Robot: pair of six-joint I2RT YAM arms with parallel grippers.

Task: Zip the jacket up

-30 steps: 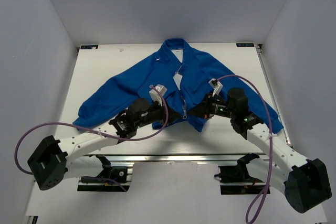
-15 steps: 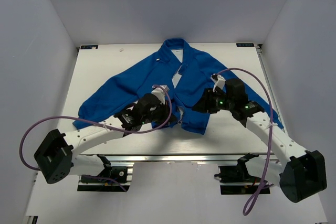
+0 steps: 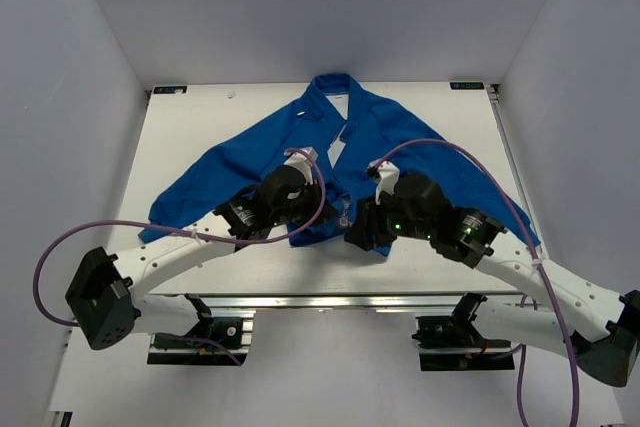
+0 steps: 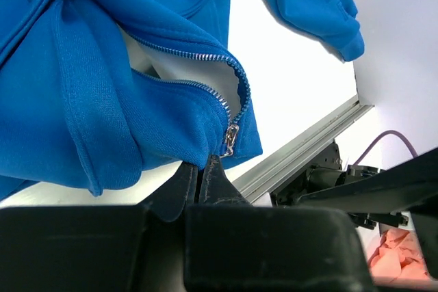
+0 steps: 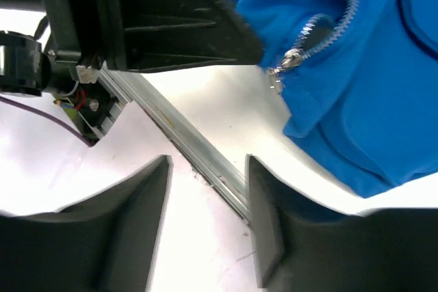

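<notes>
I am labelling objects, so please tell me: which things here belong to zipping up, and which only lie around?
Job: jacket, zipper slider, left gripper, right gripper.
Lying about: purple cable, metal rail, orange cloth.

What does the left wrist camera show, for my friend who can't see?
The left claw is shut, pinching the bottom edge of the bright blue jacket just below its silver zipper pull. The zipper teeth above stand apart, showing white lining.
</notes>
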